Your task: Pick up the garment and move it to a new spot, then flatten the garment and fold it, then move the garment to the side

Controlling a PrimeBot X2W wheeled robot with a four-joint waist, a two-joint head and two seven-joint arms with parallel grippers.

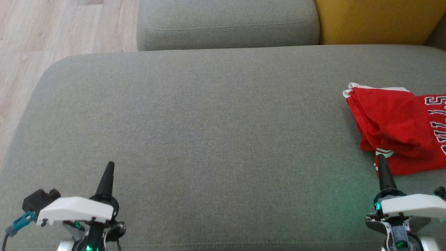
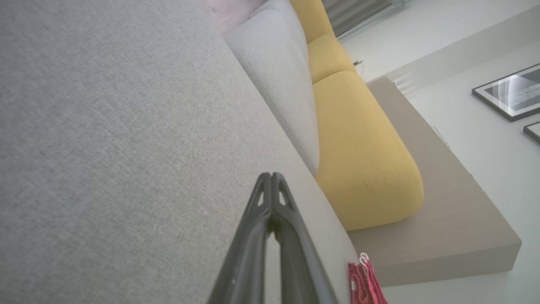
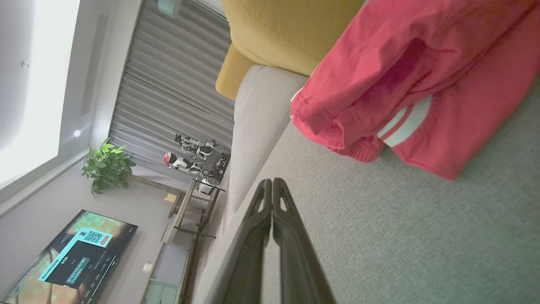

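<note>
left gripper (image 1: 110, 166): fingers pressed together, empty, low over seat (image 1: 209, 115), well apart from the work. right gripper (image 1: 381, 159): pressed together too, nothing pinched. garment (image 1: 393, 118) lies folded just ahead and right of it, at seat's right end, running off frame (long axis hard to tell). your right arm is clearly nearer; you'd likely keep fingers shut and stay back. beyond: grey cushion (image 1: 226, 24), yellow cushion (image 1: 376, 21).

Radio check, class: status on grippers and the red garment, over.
Left gripper shut, empty. Right gripper shut, empty, close to red garment. Garment folded on sofa seat. Nothing in the way.
</note>
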